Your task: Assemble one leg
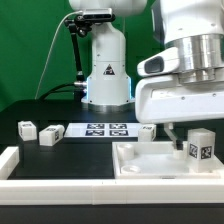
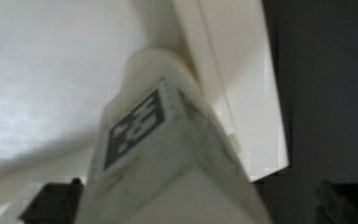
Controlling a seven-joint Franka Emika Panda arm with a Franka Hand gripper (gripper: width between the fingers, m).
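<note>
Wrist view shows the leg (image 2: 158,140) between the end effector's (image 2: 194,205) wide-open fingers (image 2: 51,205), not gripped. Exterior view shows it standing in the tabletop (image 1: 135,160), just below the end effector.

no readable text, only coded tags

- Your leg (image 1: 201,146) is white, with a black-and-white square tag.
- Your tabletop (image 1: 150,170) is plain white.
- The marker board (image 1: 105,129) is white with black tags.
- Your table (image 1: 60,160) is black.
</note>
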